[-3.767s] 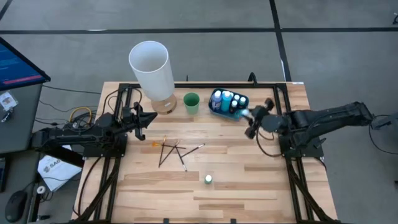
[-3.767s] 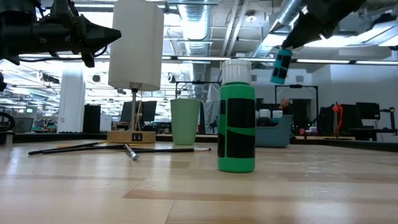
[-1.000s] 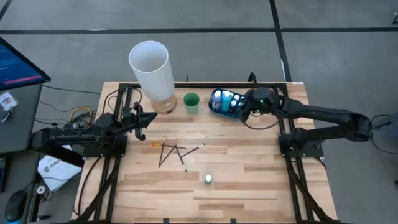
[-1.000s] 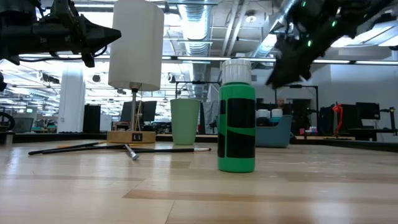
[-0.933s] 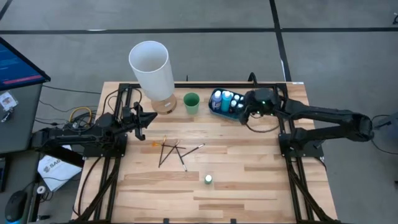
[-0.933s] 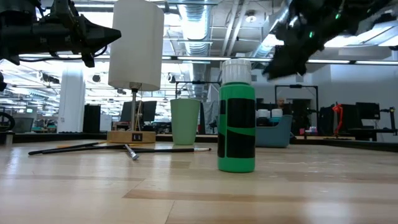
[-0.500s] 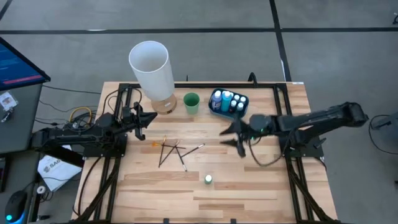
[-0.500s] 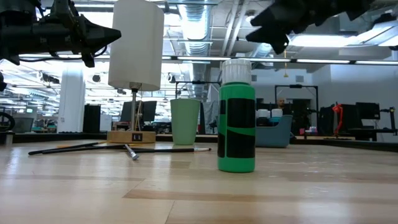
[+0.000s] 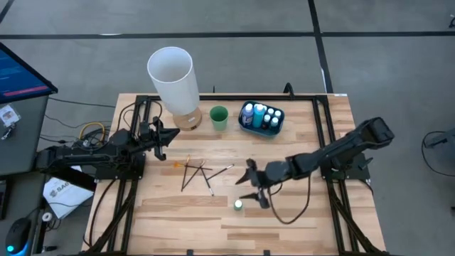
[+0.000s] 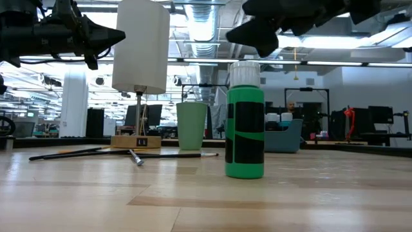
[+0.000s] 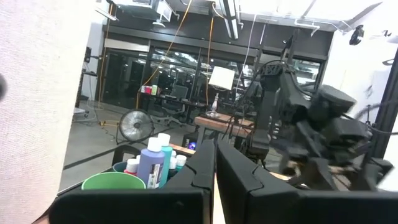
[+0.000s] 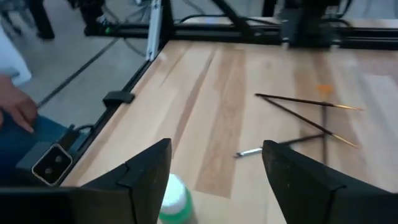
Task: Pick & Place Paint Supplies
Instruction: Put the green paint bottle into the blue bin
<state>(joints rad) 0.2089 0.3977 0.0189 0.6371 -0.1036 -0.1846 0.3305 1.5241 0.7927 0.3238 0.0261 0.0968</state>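
Most bottles trayed; one green bottle and the brushes remain.
Right gripper (image 9: 250, 186), fingers wide apart and empty, hovers above the green bottle (image 9: 238, 205); tray (image 9: 247, 123) holds other bottles; brushes (image 9: 199, 173) lie on the tabletop (image 9: 298, 213); left gripper (image 9: 161, 135) closed, far left.

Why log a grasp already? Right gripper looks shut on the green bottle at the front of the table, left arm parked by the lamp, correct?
Not quite: the right gripper is open, hovering above the green bottle without holding it, as the right wrist view shows. The bottle stands alone on the table. The left gripper is parked by the lamp.
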